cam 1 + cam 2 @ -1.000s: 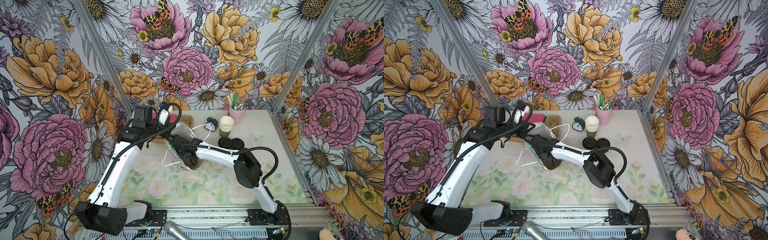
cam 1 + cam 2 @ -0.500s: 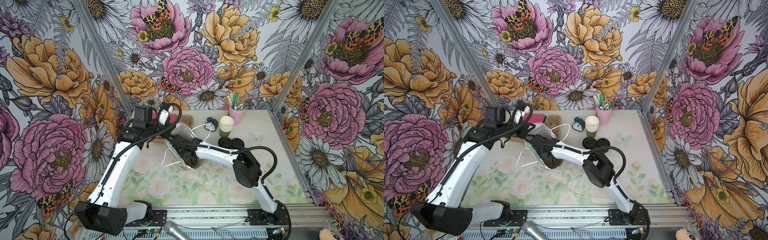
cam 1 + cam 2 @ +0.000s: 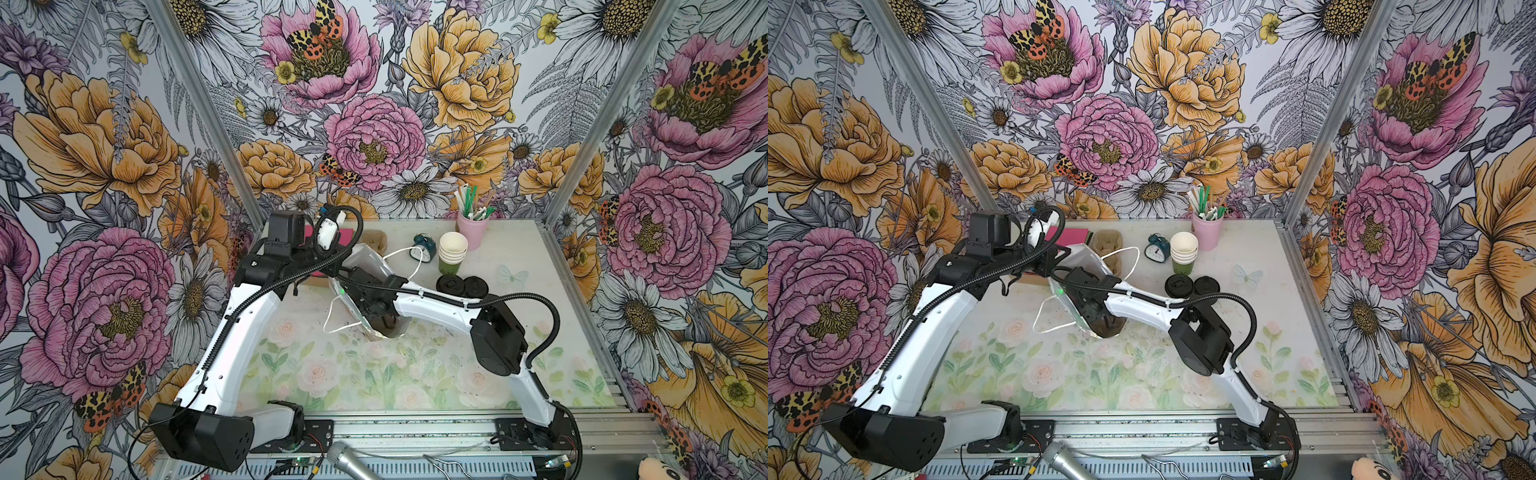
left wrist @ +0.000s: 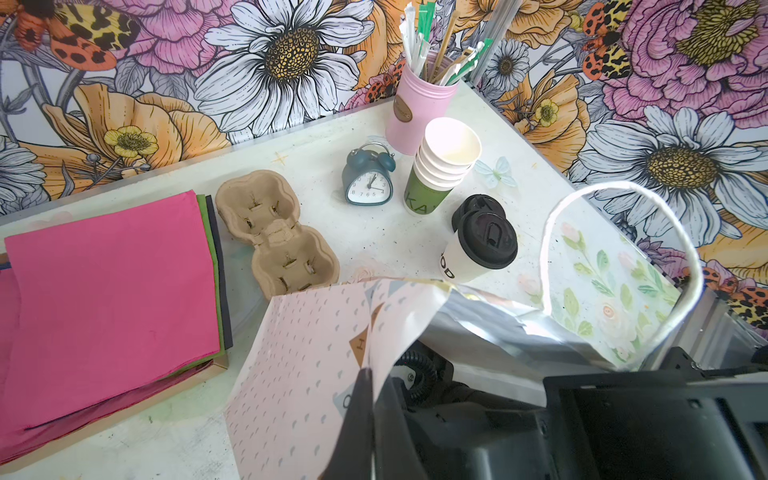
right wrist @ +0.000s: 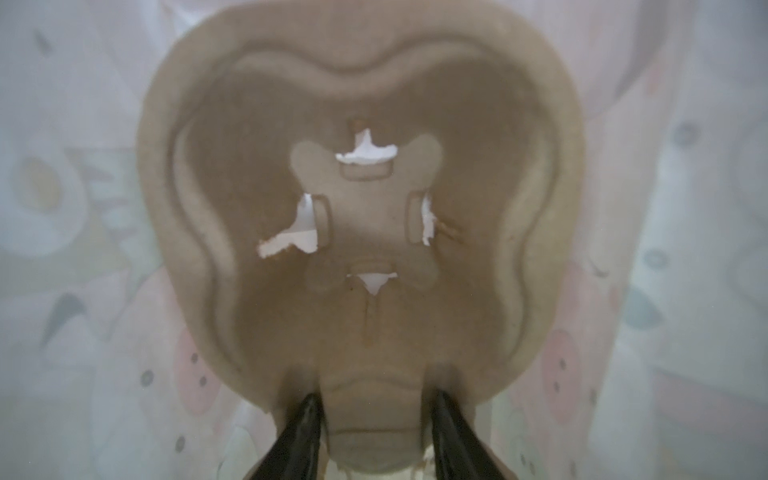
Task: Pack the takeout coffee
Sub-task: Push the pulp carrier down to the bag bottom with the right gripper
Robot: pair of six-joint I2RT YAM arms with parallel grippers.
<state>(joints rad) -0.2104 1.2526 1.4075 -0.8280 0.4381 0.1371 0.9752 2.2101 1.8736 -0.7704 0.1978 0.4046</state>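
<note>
White paper cup with black plastic lid upright on tabletop beside pastel paper bag, left fingers pinching bag rim, right fingers hidden inside bag from above, parted astride blurred brown pulp cup carrier

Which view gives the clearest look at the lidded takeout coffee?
Left wrist: the takeout coffee shows its white wall and lettering. Both top views show only its black lid; the right wrist view misses it.

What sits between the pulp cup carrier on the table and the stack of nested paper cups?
The teal alarm clock, upright, between carrier and cup stack; clearest in the left wrist view, also in both top views.
</note>
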